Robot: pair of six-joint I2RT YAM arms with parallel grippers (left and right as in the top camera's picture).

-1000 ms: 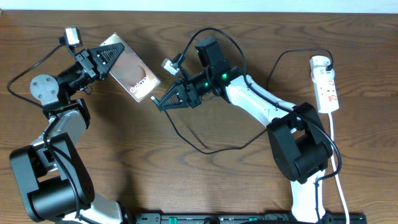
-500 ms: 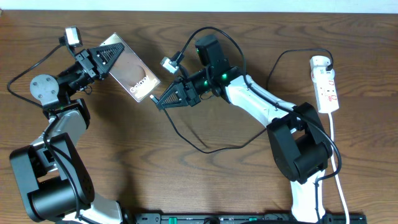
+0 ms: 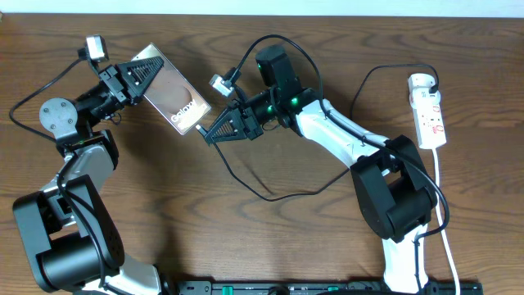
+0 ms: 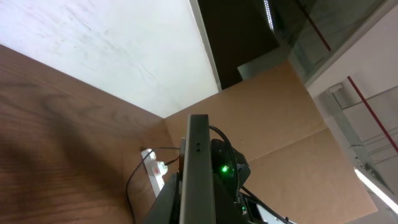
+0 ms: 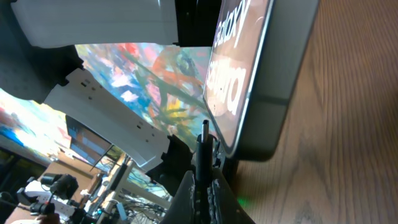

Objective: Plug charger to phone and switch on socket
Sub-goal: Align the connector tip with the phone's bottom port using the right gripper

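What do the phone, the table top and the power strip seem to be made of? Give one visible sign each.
Phone: glossy front, probably glass or polished plastic; it shows "Galaxy" lettering in the right wrist view.
Table top: matte wood or wood-look laminate; grain streaks run across it.
Power strip: smooth white moulded plastic, judging by even colour and rounded edges.

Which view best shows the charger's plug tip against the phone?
Right wrist: the plug tip stands close-up, pinched in the right gripper, by the end of the phone. Overhead shows only a speck there; left wrist shows the phone edge-on, tip hidden.
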